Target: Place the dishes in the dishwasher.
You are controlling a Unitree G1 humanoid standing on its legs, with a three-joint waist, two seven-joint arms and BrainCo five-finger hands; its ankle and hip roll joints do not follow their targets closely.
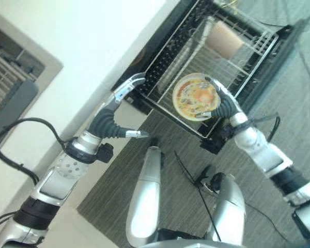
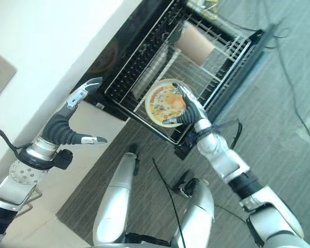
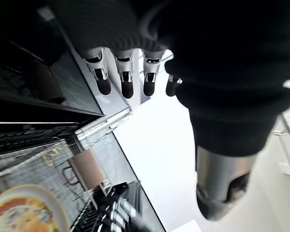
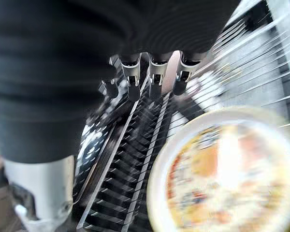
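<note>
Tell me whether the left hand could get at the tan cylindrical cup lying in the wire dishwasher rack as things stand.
Probably yes. The left hand is open at the rack's near corner. The cup lies at the far end, nothing covering it. The right hand and patterned plate sit off to one side.

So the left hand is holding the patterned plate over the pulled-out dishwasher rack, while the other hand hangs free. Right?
Not quite: the patterned plate lies in the pulled-out dishwasher rack, with the right hand open above it, as the right eye view shows. The left hand is hanging free too, fingers spread.
</note>
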